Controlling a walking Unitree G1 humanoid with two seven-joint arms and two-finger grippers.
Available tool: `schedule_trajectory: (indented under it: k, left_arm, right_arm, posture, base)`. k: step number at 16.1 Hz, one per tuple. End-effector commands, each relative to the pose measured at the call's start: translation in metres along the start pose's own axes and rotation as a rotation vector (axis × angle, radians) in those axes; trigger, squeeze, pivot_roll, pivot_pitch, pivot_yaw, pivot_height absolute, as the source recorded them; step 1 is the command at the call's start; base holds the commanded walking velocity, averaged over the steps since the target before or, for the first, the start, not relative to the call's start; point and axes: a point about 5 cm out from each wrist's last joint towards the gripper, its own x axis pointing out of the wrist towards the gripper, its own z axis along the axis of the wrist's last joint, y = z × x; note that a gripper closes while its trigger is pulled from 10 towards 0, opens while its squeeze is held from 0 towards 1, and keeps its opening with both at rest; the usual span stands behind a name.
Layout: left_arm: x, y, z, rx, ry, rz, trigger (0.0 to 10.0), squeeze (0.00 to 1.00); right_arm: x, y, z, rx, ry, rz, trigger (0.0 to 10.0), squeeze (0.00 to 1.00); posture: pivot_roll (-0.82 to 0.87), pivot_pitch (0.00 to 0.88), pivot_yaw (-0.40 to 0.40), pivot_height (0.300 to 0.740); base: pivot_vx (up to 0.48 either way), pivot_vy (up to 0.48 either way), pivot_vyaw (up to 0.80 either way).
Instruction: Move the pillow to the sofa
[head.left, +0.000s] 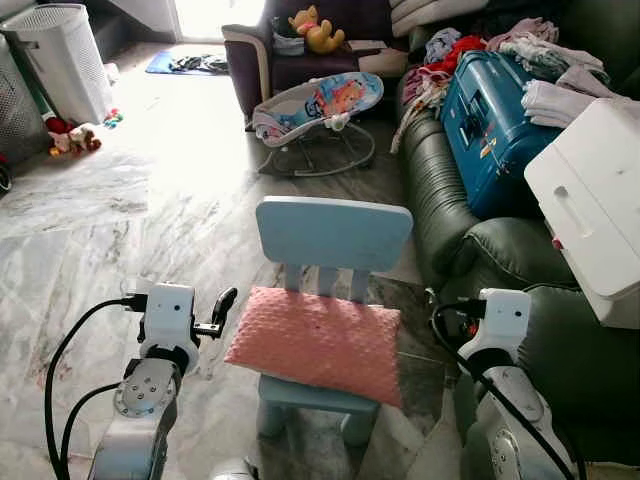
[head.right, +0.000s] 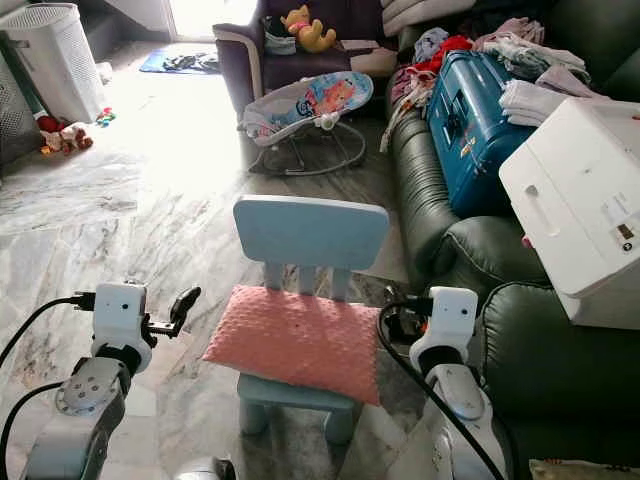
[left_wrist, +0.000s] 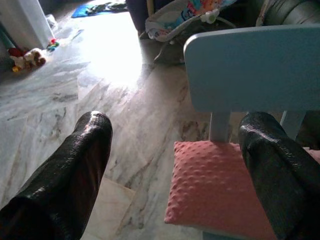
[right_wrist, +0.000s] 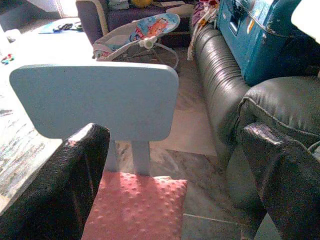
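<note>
A pink dimpled pillow lies flat on the seat of a small light-blue child's chair, overhanging its sides. My left gripper is held just left of the pillow, level with it and not touching; it is open. On the other side of the chair, beside the sofa arm, my right gripper is open too, with the chair back and the pillow's far edge between its fingers' line of sight. The dark green leather sofa runs along the right.
On the sofa lie a blue suitcase, piled clothes and a white box. A baby bouncer and a purple armchair stand beyond the chair. A white basket and toys are far left on the marble floor.
</note>
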Motion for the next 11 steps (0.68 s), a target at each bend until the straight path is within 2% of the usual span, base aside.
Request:
schedule_trajectory:
  k: [1,11]
  left_arm:
    - [-0.0012,0.0018,-0.0021,0.001,0.017,0.005,10.0,0.0]
    - [-0.0006,0.0012,-0.0017,0.0,0.016,0.007,10.0,0.0]
  right_arm:
    - [-0.0013,0.0007,0.004,0.004,-0.007,0.011,10.0,0.0]
    - [-0.0001,0.0017,0.0039,0.003,-0.004,0.021,10.0,0.0]
  posture:
    - [-0.03,0.0,-0.04,0.74]
    - [-0.03,0.0,-0.045,0.627]
  base:
    - [0.0,0.0,0.0]
    - [0.0,0.0,0.0]
